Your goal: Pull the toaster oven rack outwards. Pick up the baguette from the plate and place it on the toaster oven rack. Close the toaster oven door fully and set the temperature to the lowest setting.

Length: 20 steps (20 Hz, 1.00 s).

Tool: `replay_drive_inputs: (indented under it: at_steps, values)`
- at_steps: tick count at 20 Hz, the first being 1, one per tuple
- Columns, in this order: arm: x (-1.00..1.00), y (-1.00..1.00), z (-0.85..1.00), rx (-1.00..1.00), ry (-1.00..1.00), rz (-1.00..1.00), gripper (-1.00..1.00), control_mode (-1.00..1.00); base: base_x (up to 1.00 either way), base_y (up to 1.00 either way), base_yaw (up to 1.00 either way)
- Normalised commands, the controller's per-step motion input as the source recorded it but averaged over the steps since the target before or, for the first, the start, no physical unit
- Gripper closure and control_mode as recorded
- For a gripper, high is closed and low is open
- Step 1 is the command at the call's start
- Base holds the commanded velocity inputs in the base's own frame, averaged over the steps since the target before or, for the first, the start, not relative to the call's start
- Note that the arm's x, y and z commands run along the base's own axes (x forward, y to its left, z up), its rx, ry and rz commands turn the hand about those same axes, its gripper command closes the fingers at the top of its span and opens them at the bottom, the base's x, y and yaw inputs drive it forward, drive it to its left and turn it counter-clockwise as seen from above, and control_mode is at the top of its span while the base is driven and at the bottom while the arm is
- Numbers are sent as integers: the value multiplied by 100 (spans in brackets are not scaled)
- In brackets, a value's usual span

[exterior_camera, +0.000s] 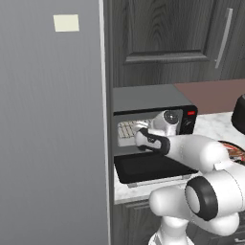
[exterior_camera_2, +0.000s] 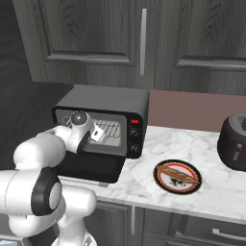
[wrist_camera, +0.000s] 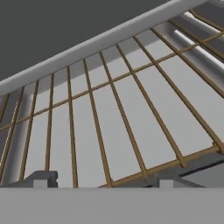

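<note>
The toaster oven (exterior_camera: 143, 98) (exterior_camera_2: 110, 98) stands on the counter with its door (exterior_camera: 148, 167) (exterior_camera_2: 91, 166) folded down flat in front. Inside the cavity lies the pale wire rack (exterior_camera: 127, 129) (exterior_camera_2: 113, 127) (wrist_camera: 113, 113). My gripper (exterior_camera: 140, 130) (exterior_camera_2: 100, 134) (wrist_camera: 105, 179) reaches into the opening just above the rack's front edge. It is open, fingertips wide apart with nothing held between them. The baguette (exterior_camera_2: 177, 174) lies on the orange-rimmed plate (exterior_camera_2: 178, 191) (exterior_camera: 235, 149), right of the oven.
A large dark rounded toaster (exterior_camera_2: 235, 141) (exterior_camera: 239, 115) stands at the counter's far right. Two black knobs (exterior_camera_2: 133, 141) sit on the oven's right face. A tall grey panel (exterior_camera: 52, 119) rises left of the oven. Dark cabinets hang above.
</note>
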Motion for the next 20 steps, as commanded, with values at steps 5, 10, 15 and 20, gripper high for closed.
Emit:
replay_drive_inputs:
  at_steps: [5,10,15,20]
  values:
    - [-30,0,-19,-1,16,0,100,-100,0,0,0]
    - [-32,0,-27,-2,18,0,100,-100,0,0,0]
    - [-35,0,-48,-4,9,0,100,-100,0,0,0]
    - [-49,0,-59,-5,2,0,100,-100,0,0,0]
